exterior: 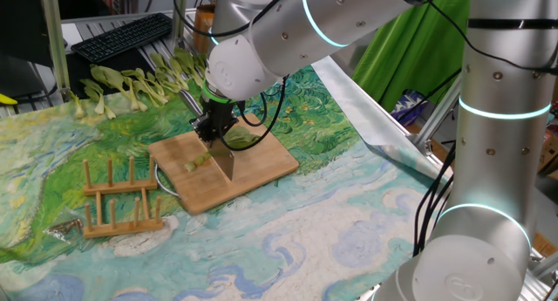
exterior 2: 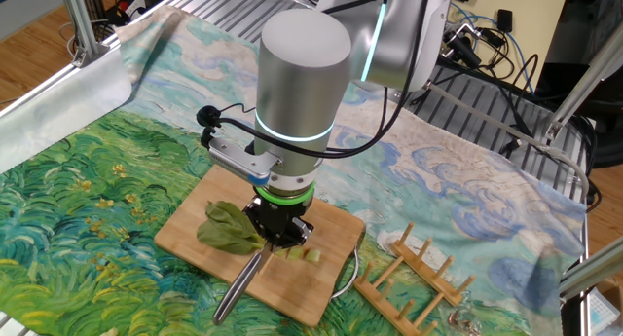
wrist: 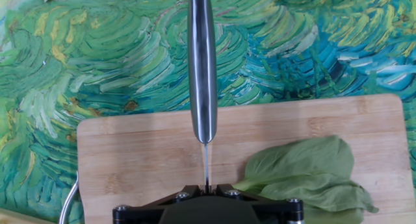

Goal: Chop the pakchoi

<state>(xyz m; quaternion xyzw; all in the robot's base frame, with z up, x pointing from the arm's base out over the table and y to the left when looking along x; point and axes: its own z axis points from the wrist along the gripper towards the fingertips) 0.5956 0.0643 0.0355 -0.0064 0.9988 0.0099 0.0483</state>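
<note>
I'm looking left to right in the one fixed view: a wooden rack [exterior: 122, 199] is standing on the painted cloth [exterior: 331, 240], then the board [exterior: 261, 166]. A cut stalk piece [exterior: 197, 162] is lying beside the knife [exterior: 226, 159]. My gripper [exterior: 214, 126] is clenching the knife, pointing straight down. The pakchoi [wrist: 305, 175] is lying on the board, leaves just right of the blade.
</note>
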